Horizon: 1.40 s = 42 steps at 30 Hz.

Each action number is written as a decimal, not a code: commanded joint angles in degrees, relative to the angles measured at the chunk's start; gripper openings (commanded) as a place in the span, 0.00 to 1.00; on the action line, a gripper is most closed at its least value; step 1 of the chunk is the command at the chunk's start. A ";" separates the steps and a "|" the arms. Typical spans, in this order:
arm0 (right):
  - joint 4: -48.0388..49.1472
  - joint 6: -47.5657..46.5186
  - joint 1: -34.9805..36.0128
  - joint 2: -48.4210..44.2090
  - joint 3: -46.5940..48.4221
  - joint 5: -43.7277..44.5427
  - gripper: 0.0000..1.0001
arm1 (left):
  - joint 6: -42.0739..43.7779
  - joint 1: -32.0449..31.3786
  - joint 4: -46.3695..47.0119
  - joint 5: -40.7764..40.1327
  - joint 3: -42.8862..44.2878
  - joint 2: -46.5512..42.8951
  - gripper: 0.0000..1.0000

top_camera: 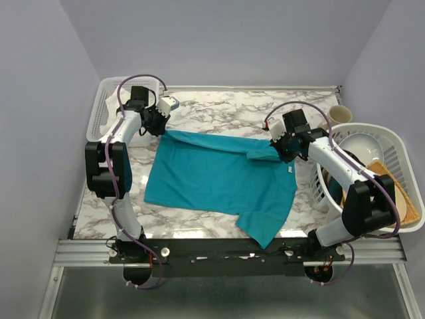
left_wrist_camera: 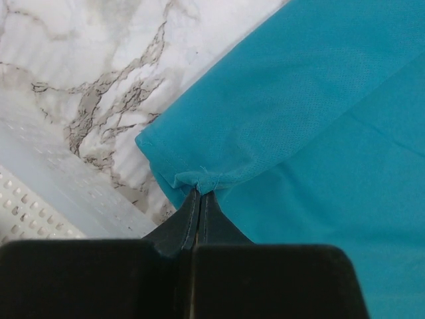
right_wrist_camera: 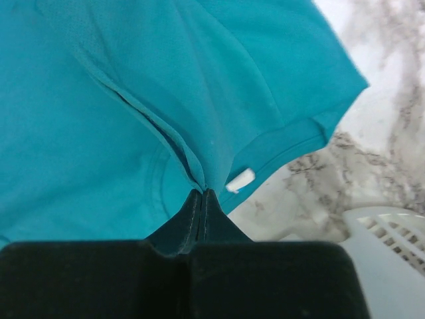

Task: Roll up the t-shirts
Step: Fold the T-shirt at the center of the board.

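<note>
Teal t-shirt (top_camera: 219, 183) is spread mid-frame on marble table (top_camera: 219, 106); upper corners are pinched by left gripper (left_wrist_camera: 200, 193) and right gripper (right_wrist_camera: 202, 191), edge seemingly raised.

1. Marble-patterned table (top_camera: 219, 109), white with grey veins, carries everything here.
2. Teal t-shirt (top_camera: 212, 183) lies spread across its middle, one sleeve reaching the near edge.
3. White perforated basket (top_camera: 101, 109) sits at the far left corner.
4. Over at the right edge, a larger basket (top_camera: 398, 143), with a beige cup (top_camera: 339, 114) just behind it.
</note>
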 commanded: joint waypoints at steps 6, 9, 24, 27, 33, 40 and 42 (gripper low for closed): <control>-4.28 2.20 2.07 -4.91 -4.08 -3.61 0.00 | 7.09 0.55 -2.85 -2.96 -4.34 -3.58 0.00; -4.72 2.20 2.25 -5.61 -4.26 -3.96 0.00 | 8.23 0.55 -3.29 -3.22 -5.48 -4.11 0.00; -6.22 1.32 3.48 -7.20 -8.92 -7.30 0.00 | 9.73 0.55 -4.17 -5.15 -10.67 -5.52 0.00; -6.39 1.06 3.74 -7.11 -9.18 -8.09 0.01 | 9.73 0.55 -4.17 -5.24 -11.90 -5.87 0.00; -8.32 0.27 3.75 -5.53 -9.27 -9.32 0.00 | 9.73 0.47 -5.84 -5.77 -12.95 -5.61 0.00; -13.06 -0.52 3.83 -4.21 -3.93 -11.00 0.31 | 13.16 0.55 -8.21 -3.14 -15.07 -11.31 0.46; -16.65 -4.19 3.22 -3.42 2.46 -11.69 0.43 | 10.80 0.55 -7.96 -0.78 -12.09 -12.72 0.64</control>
